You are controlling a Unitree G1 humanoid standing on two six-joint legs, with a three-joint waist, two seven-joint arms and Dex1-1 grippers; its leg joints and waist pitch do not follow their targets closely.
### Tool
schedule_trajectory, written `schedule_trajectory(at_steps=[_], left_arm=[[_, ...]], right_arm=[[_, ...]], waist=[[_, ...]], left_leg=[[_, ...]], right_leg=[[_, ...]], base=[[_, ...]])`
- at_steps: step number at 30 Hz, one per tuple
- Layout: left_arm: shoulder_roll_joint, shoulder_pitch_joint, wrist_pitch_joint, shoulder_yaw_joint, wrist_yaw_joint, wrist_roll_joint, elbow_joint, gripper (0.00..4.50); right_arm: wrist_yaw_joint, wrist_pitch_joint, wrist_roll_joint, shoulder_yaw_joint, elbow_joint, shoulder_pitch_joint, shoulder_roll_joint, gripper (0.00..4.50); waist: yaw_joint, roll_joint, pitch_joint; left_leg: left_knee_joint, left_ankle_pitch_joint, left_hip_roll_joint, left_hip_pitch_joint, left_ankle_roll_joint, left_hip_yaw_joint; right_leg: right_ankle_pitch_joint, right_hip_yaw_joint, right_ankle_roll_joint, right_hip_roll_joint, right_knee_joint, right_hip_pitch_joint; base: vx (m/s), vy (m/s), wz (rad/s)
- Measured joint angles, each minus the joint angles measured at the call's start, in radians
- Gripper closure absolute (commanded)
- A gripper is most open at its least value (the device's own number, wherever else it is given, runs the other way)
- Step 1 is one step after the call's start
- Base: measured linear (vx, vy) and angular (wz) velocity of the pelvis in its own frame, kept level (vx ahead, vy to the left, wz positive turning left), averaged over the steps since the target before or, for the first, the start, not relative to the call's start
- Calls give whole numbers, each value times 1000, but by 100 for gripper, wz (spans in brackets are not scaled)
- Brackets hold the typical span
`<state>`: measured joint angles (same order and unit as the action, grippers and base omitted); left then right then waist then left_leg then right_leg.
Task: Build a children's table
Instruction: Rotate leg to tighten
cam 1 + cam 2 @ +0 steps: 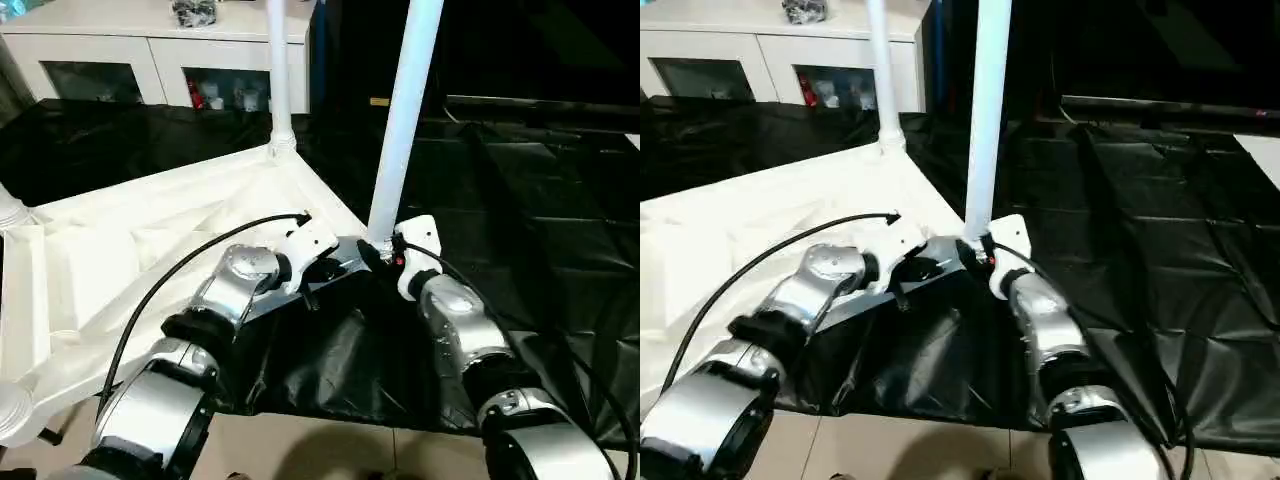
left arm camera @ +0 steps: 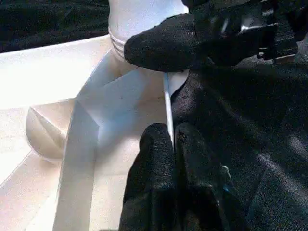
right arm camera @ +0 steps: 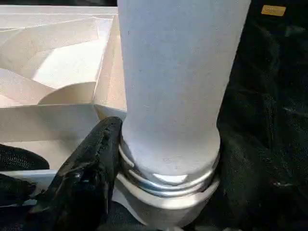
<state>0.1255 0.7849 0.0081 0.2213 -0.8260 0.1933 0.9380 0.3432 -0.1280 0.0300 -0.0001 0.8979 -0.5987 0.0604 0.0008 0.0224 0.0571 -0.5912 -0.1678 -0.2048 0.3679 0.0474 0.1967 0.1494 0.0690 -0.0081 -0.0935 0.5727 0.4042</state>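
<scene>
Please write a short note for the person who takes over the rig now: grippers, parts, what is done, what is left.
Left gripper: jaws shut on the tabletop rim, underside up.
Right gripper: jaws around the near leg at its base, in the corner socket.
Far leg stands in its socket.
Done: at least three legs upright.
Left: probably seat the near leg fully; check the remaining corners.

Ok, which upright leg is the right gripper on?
The near leg, at the tabletop corner closest to the robot; right gripper clasps its base. The far leg stands untouched.
</scene>
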Motion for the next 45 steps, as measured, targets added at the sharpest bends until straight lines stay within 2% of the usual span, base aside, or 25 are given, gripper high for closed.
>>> schedule_trajectory(at_steps=[3,6,10,12,17,19,22,24,30,39,42,45], left_arm=[[7,-1,-33,13,-18,-2,1,450],[27,-9,-83,17,-86,-20,4,450],[58,-11,-120,17,-183,-43,4,450],[75,-11,-137,15,-256,-61,3,450],[114,-16,-148,16,-375,-90,-4,450],[137,-20,-164,18,-431,-103,-4,450],[169,-25,-182,21,-493,-111,-3,450],[185,-25,-186,23,-529,-112,-3,450],[200,-25,-186,27,-568,-117,-3,450],[206,-27,-187,29,-586,-123,-3,450],[194,-28,-190,29,-550,-119,-3,450],[170,-28,-179,22,-436,-99,-3,450]], right_arm=[[61,-18,8,-2,0,5,22,101],[153,-45,7,12,-2,6,75,64],[308,-58,19,42,-29,7,126,64],[436,-60,44,52,-68,24,166,64],[638,-56,78,84,-112,46,221,64],[729,-46,86,104,-113,48,244,94],[819,-30,92,125,-120,48,271,106],[858,-23,92,138,-134,48,273,136],[899,-16,94,152,-140,48,270,179],[917,-10,94,159,-154,52,269,184],[873,-2,94,148,-171,70,254,184],[719,7,90,103,-156,84,208,184]], waist=[[3,0,0],[6,1,1],[17,3,2],[32,5,3],[37,5,3],[37,5,3],[37,5,3],[36,5,3],[37,4,3],[38,4,3],[40,4,3],[37,4,3]], left_leg=[[0,0,0,2,0,0],[0,0,0,4,0,0],[3,0,0,5,0,1],[5,0,-1,6,0,2],[5,0,-2,13,0,2],[4,0,-2,17,0,2],[2,0,-2,16,0,2],[2,0,-3,16,0,2],[0,0,-3,16,0,3],[1,0,-3,16,0,3],[0,0,-3,16,0,3],[0,0,-2,14,0,3]], right_leg=[[0,0,0,0,-1,0],[-1,-1,-1,0,0,1],[-4,-3,-7,0,4,1],[-4,-2,-6,0,3,2],[-4,-1,-6,1,5,8],[-4,-2,-7,1,6,12],[-5,-2,-8,1,7,12],[-5,-2,-8,1,7,12],[-5,-3,-8,1,7,12],[-5,-2,-8,1,7,12],[-5,-3,-8,1,7,11],[-5,-3,-8,1,7,10]], base=[[0,0,0],[0,0,0],[13,-5,3],[0,0,0],[0,0,0],[0,0,0],[0,0,0],[0,0,0],[0,0,0],[0,0,0],[0,0,0],[0,0,0]])
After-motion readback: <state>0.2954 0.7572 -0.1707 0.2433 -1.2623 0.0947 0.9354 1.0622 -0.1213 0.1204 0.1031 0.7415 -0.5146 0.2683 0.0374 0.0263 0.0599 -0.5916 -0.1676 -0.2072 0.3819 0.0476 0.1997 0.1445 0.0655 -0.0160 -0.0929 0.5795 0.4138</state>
